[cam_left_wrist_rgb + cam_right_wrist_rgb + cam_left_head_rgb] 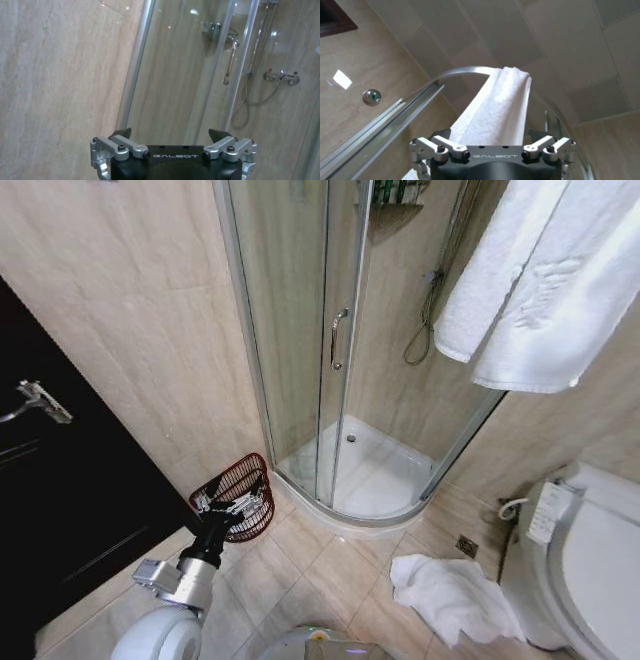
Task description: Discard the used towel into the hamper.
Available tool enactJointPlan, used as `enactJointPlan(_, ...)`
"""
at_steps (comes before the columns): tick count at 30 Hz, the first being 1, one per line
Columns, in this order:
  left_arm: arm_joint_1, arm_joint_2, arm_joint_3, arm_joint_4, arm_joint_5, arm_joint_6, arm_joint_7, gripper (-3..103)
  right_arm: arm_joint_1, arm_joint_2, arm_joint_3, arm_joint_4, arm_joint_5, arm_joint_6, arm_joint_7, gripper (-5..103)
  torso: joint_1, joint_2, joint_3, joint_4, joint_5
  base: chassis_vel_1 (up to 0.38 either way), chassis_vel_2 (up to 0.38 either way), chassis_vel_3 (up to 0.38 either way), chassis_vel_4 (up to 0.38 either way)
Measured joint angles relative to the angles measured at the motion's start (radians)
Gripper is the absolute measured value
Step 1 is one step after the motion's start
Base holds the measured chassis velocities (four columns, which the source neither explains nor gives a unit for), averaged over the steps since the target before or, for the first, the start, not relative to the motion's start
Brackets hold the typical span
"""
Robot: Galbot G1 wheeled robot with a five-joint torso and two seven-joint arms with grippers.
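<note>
A white towel hangs from the curved rail of the shower enclosure, high at the right in the head view. In the right wrist view this towel runs down from the rail between the spread fingers of my right gripper, which is open just below it. A second white towel lies crumpled on the floor beside the toilet. The hamper, a dark reddish-brown open-weave basket, sits on the floor against the wall by the shower's left corner. My left gripper is open and empty, just in front of the hamper.
The glass shower enclosure with a handle fills the middle. A white toilet stands at the right with a control panel. A dark door is at the left. A floor drain lies near the toilet.
</note>
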Motion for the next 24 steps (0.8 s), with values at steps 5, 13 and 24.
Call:
enactJointPlan(5,0.000,0.000,0.000,0.000,0.000,0.000,0.000,100,0.028,-0.027,-0.009,-0.012,0.032,-0.027,-0.008,100,0.000,0.000,0.000,-0.0001,0.0003,0.000,0.000,0.000,0.000)
enactJointPlan(13,0.000,0.000,0.000,0.000,0.000,0.000,0.000,100,0.034,-0.051,-0.006,-0.040,0.085,-0.053,-0.030,100,0.004,0.009,0.004,-0.0001,0.0003,0.000,0.000,0.000,0.000)
enactJointPlan(24,0.000,0.000,0.000,0.000,0.000,0.000,0.000,100,0.085,-0.056,-0.046,-0.101,0.116,-0.065,-0.057,100,0.030,0.067,0.036,-0.0001,0.0000,0.000,0.000,0.000,0.000)
